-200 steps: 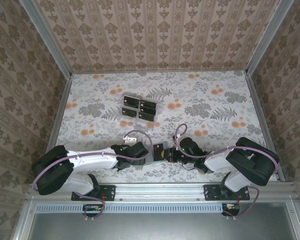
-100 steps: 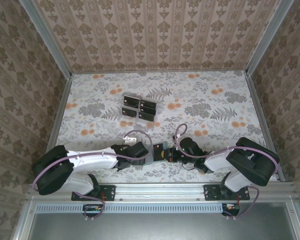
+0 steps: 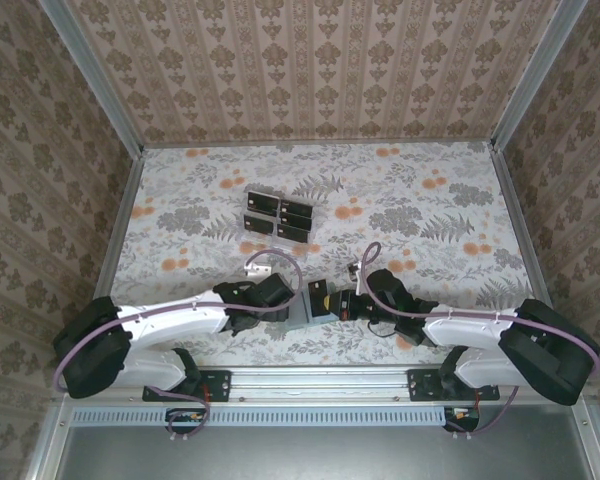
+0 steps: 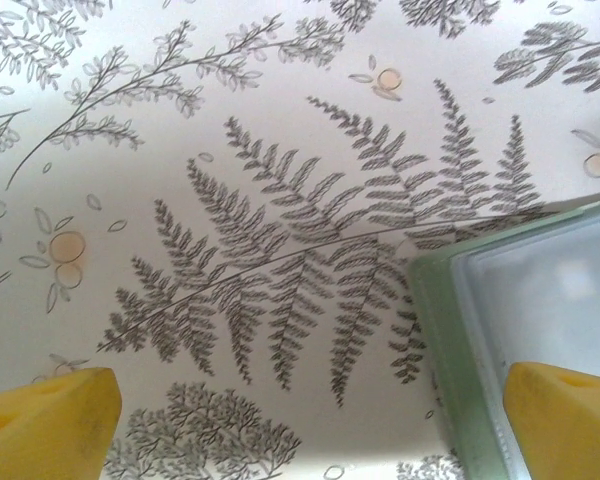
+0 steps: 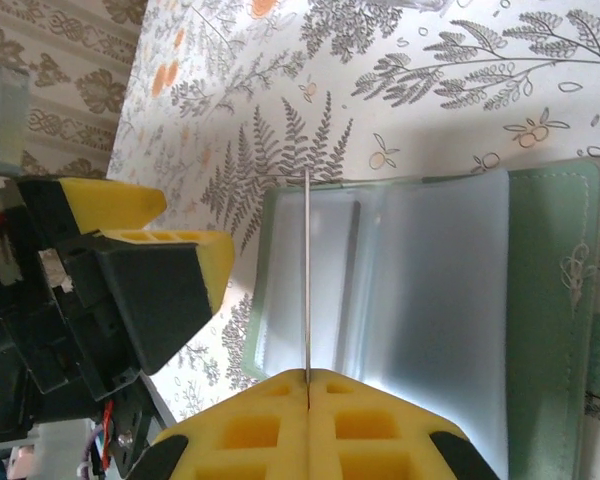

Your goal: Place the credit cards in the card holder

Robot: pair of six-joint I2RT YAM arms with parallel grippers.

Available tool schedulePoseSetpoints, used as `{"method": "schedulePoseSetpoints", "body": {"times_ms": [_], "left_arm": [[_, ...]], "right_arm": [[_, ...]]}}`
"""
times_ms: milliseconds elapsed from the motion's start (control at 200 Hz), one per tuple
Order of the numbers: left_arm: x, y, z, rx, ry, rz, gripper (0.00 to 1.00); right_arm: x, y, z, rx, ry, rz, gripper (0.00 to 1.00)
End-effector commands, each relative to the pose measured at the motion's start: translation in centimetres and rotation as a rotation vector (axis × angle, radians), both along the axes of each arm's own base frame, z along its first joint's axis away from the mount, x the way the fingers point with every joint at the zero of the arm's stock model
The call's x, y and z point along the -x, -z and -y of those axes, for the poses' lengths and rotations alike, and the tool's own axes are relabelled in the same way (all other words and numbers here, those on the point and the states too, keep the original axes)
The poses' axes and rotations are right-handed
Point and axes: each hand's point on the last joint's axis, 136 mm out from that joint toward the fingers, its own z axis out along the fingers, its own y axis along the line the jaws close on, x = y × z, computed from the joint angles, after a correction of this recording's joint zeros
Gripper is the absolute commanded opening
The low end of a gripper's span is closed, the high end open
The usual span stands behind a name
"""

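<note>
The left arm (image 3: 170, 320) and right arm (image 3: 470, 325) are white with big black joints. Thin purple cables (image 3: 276, 257) loop along them. The left gripper (image 4: 305, 415) has yellow pads (image 4: 50, 415).

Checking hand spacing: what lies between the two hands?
The card holder, and over it a credit card pinched in the right hand; top view.

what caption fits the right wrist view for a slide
Right gripper pinches a credit card edge-on at the open card holder, left gripper open alongside.

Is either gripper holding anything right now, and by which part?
The right gripper pinches a credit card by one edge, edge-on over the open card holder. The left gripper is open and holds nothing.
</note>
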Motion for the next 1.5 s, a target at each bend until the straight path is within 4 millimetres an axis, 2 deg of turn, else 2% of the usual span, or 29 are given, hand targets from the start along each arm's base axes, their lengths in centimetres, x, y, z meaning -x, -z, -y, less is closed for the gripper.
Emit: {"method": "schedulePoseSetpoints", "body": {"times_ms": [0, 405, 730, 765, 1005, 1115, 1270, 1310, 1495], "left_arm": [[-0.5, -0.1, 0.9, 0.004, 0.01, 0.02, 1.0], [-1.5, -0.8, -1.1, -0.019, -0.06, 0.048, 1.0], [-3.7, -2.4, -0.1, 0.024, -0.026, 0.055, 1.0], [-3.9, -2.5, 0.0, 0.029, -0.022, 0.056, 1.0], [-3.7, -2.2, 0.0, 0.032, -0.009, 0.039, 1.0], [-3.3, -2.0, -0.3, 0.04, -0.006, 0.035, 1.0], [-2.5, -1.8, -0.6, 0.051, 0.009, 0.04, 1.0], [-2.4, -1.6, -0.7, 0.051, 0.009, 0.039, 1.0], [-1.6, -0.5, -1.0, 0.047, 0.014, 0.035, 1.0]], "right_arm": [[0.0, 0.9, 0.1, 0.039, -0.014, -0.009, 0.0], [1.1, 3.0, -0.3, 0.069, -0.01, -0.064, 0.0], [0.3, 3.2, -0.7, 0.074, 0.066, -0.07, 0.0], [0.3, 4.1, -0.7, 0.095, 0.069, -0.086, 0.0], [0.2, 4.8, -2.0, 0.072, 0.076, -0.102, 0.0], [0.3, 4.1, -2.4, 0.045, 0.067, -0.095, 0.0], [0.4, 2.4, -1.8, 0.038, 0.069, -0.06, 0.0], [0.3, 1.0, -1.7, 0.019, 0.072, -0.029, 0.0], [-0.1, -1.3, -0.5, 0.034, 0.098, 0.051, 0.0]]}}
